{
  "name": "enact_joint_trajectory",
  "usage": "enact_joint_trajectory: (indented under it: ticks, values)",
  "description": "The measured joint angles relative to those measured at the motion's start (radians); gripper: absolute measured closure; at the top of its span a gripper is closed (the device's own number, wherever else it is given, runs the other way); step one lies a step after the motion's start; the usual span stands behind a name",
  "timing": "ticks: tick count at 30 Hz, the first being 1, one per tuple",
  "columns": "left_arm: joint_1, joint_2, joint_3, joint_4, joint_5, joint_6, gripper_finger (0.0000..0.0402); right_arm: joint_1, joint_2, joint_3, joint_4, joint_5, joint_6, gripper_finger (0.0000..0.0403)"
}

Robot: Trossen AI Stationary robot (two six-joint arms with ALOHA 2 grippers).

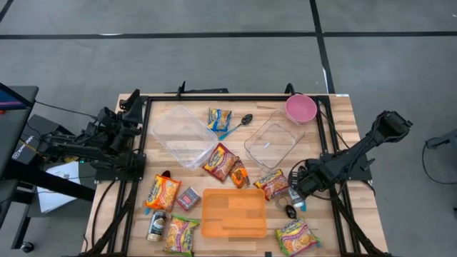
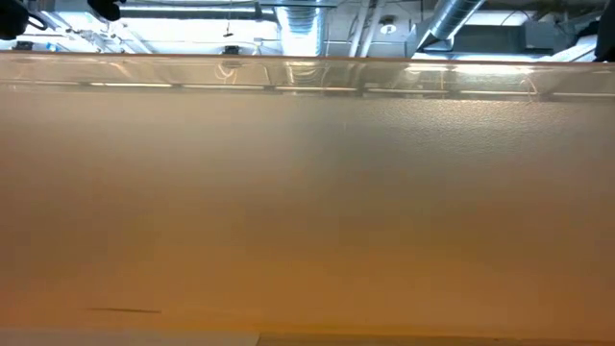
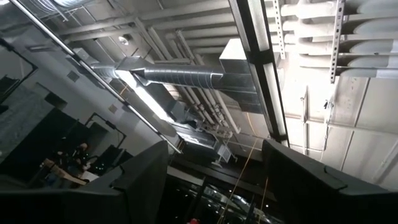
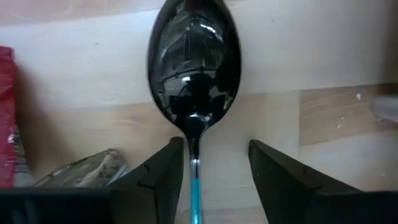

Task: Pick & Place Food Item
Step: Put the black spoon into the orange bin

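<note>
The left hand (image 1: 132,107) is idling off the left edge of the wooden worktop (image 1: 343,121), tilted up toward the ceiling, its two fingers (image 3: 137,180) standing apart with nothing between them.

Moving across from the left, an orange noodle packet (image 1: 163,193) is lying near the left rail, with a small can (image 1: 157,225) just below it and a green-and-yellow packet (image 1: 181,234) beside that. None of the printing on these is legible from where I am standing. A small pinkish box (image 1: 188,198) is sitting next to an orange lid (image 1: 233,212) at the front centre. Behind them a clear tub (image 1: 178,134) is standing empty, with a blue and yellow packet (image 1: 219,118) and a blue-handled spoon (image 1: 239,123) beside it. A red-and-yellow packet (image 1: 220,162) and a small orange packet (image 1: 239,173) are lying mid-worktop.

Further right, a second clear tub (image 1: 273,139) is sitting by a pink bowl (image 1: 300,108), and a red noodle packet (image 1: 271,183) is lying in front of it. Its label is unreadable too.

The right hand (image 1: 294,202) is reaching down low over a second spoon (image 4: 194,68) near the front right; its fingers (image 4: 155,177) are straddling the thin blue handle, open and not touching it. A green packet (image 1: 296,236) is lying just in front.
</note>
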Motion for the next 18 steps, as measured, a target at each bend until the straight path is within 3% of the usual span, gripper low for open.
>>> enact_joint_trajectory:
  ticks: [15,18]
  values:
    - [0.0,0.0,0.0,0.0,-0.016,0.0,0.0147,0.006,0.0,-0.013,-0.013,-0.013,-0.001,0.0388]
    - [0.0,0.0,0.0,0.0,-0.016,0.0,0.0147,0.017,0.002,0.0,-0.022,-0.007,-0.001,0.0392]
